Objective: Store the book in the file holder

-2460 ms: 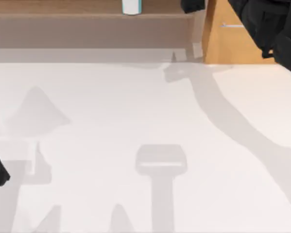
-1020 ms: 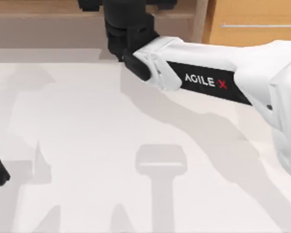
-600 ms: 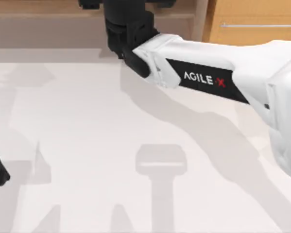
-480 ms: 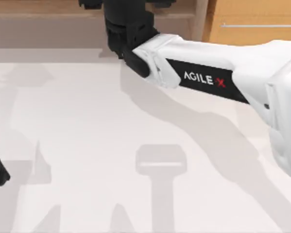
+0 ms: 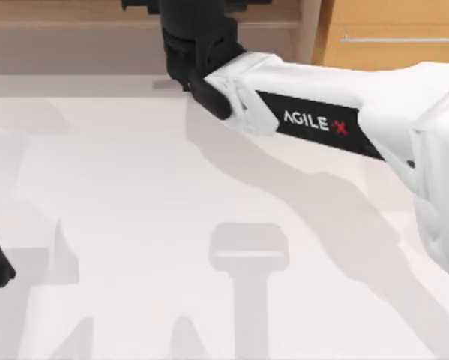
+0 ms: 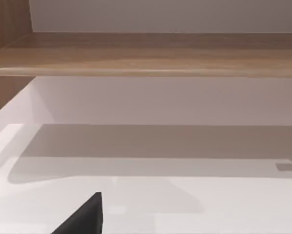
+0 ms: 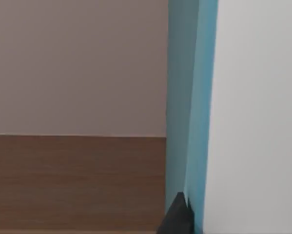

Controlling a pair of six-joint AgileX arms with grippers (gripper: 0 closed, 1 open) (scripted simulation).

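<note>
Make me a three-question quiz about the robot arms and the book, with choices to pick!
1. Where does the right arm reach in the top view?
A. to the wooden shelf at the table's far edge
B. to the near edge
C. to the left edge

2. What colour is the book cover?
A. red
B. teal-blue
C. yellow

3. How does the book stand in the right wrist view?
A. lying flat
B. open
C. upright

Answers: 1 A, the arm stretches to the wooden shelf; 2 B, its cover is teal-blue; 3 C, its edge runs straight up.
</note>
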